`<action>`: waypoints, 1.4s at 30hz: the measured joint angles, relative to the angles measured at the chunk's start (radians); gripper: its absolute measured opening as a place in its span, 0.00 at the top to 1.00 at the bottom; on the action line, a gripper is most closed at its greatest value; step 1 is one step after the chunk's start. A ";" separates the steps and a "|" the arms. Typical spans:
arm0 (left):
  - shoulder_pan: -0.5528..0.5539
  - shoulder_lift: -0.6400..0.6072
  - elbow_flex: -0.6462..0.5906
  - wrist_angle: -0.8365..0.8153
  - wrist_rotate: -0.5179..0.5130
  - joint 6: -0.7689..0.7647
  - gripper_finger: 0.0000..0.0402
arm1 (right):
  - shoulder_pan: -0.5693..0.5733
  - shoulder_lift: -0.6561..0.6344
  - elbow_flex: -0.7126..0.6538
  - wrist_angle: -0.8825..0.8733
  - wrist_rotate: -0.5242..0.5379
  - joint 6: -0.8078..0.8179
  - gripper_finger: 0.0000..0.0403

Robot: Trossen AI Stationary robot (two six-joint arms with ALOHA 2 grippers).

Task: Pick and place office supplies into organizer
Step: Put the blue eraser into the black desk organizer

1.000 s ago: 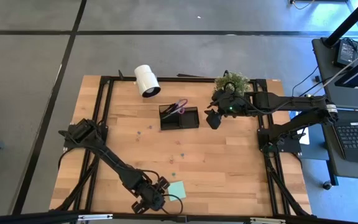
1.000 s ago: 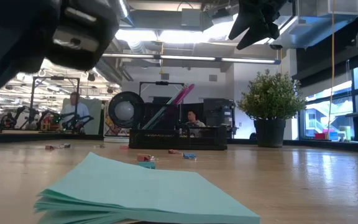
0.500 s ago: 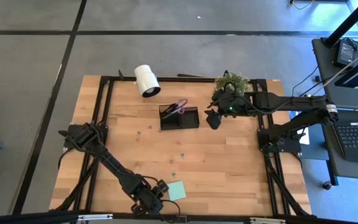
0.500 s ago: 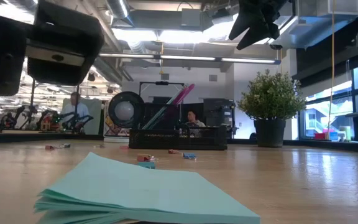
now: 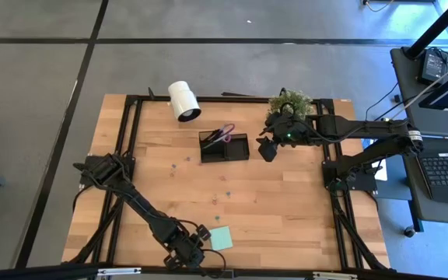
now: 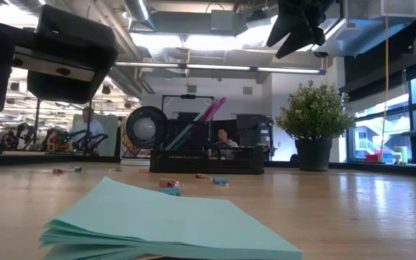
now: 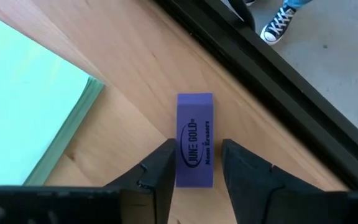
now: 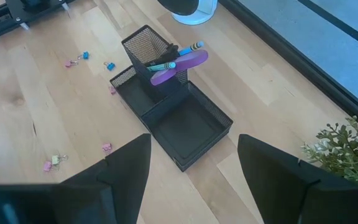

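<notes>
A purple eraser (image 7: 195,140) lies flat on the wooden table by its near edge, next to the mint-green sticky pad (image 7: 30,106) (image 5: 222,238). My left gripper (image 7: 196,168) (image 5: 191,250) slants down over it, one finger at each long side. The black organizer (image 5: 224,146) (image 8: 173,112) stands at the table's far middle, with purple-handled scissors (image 8: 176,65) and pens upright in its taller section. My right gripper (image 8: 194,186) (image 5: 266,149) hangs open above the table, right of the organizer. My left gripper's fingers come slanting from above and run along the eraser's two long sides (image 7: 180,163). One finger (image 7: 163,168) lies right at its side; I cannot tell whether it touches. A thin strip of wood shows between the other finger and the eraser, which lies flat.
A white lamp stands at the far left and a small plant (image 5: 290,103) at the far right. Small binder clips (image 8: 79,59) are scattered on the wood near the organizer. The black table frame (image 7: 278,81) runs just past the eraser.
My left gripper has come down toward the table beside the sticky pad, then held still. The sticky pad has not moved.
</notes>
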 joint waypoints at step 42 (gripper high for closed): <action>0.084 -0.230 -0.006 -0.202 -0.315 -0.218 0.83 | 0.000 0.000 0.000 -0.006 0.000 0.001 0.39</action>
